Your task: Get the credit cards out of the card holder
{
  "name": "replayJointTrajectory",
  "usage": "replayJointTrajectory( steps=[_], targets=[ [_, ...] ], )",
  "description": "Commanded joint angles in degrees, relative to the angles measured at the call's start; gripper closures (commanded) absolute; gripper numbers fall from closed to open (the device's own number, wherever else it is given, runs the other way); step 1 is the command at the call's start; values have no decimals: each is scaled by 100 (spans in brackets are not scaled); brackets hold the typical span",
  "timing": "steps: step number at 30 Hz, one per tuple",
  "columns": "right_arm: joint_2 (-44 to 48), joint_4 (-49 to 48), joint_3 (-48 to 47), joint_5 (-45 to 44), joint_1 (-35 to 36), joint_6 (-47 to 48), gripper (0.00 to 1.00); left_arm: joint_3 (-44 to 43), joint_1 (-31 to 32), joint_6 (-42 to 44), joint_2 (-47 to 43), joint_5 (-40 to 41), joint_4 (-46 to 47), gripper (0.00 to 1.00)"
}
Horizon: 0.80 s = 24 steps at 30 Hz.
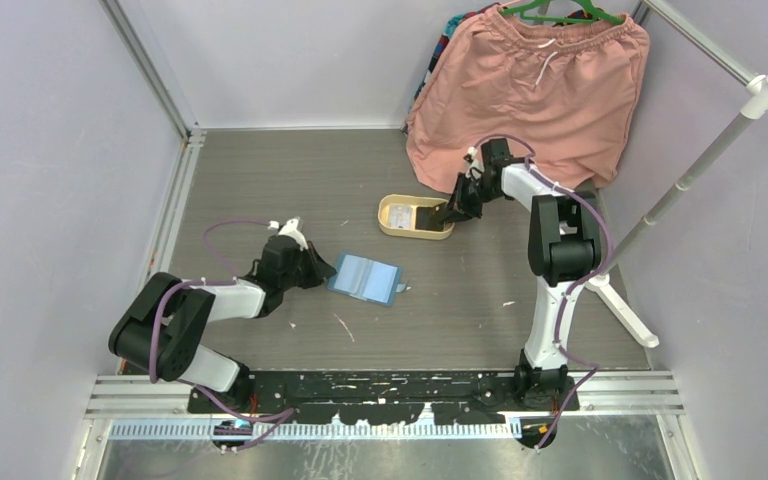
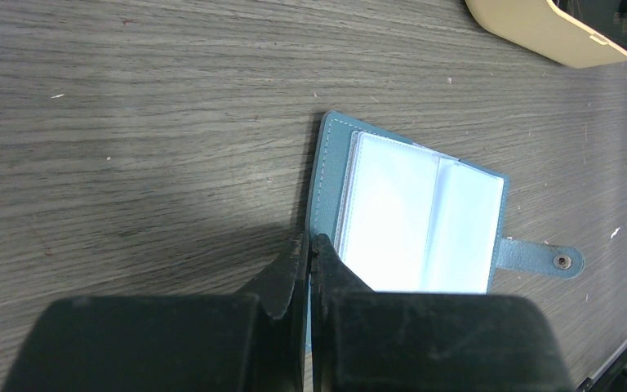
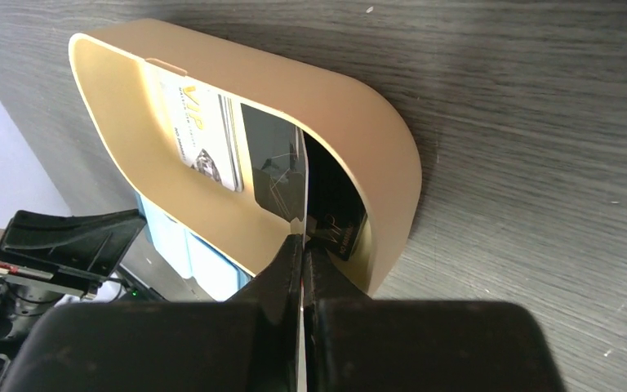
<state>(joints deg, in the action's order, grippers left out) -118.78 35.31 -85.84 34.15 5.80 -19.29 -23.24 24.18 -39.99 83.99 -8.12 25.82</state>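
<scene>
The teal-blue card holder [image 1: 365,278] lies open on the table, its pale clear sleeves [image 2: 416,212] facing up and its snap tab [image 2: 551,260] to the right. My left gripper [image 1: 318,270] is shut on the near left edge of its cover [image 2: 310,247]. My right gripper [image 1: 450,212] is shut on a dark credit card [image 3: 273,167], held edge-on inside the tan tray [image 3: 375,139]. A lighter VIP card [image 3: 204,139] lies in the tray. Another dark card [image 3: 339,230] lies in the tray just right of the held one.
The oval tan tray [image 1: 392,215] stands behind and right of the card holder. Pink shorts [image 1: 530,95] hang at the back right from a white rack [image 1: 700,160], whose foot rests right of the right arm. Walls close in on both sides.
</scene>
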Motion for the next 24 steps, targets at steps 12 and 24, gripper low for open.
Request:
replayJointTrajectory(
  steps=[12, 24],
  targets=[
    [476, 844, -693, -1517, 282, 387, 73, -16, -36, 147, 6, -19, -51, 100],
    [1186, 1182, -1059, -3137, 912, 639, 65, 23, -36, 123, -111, 28, -78, 100]
  ],
)
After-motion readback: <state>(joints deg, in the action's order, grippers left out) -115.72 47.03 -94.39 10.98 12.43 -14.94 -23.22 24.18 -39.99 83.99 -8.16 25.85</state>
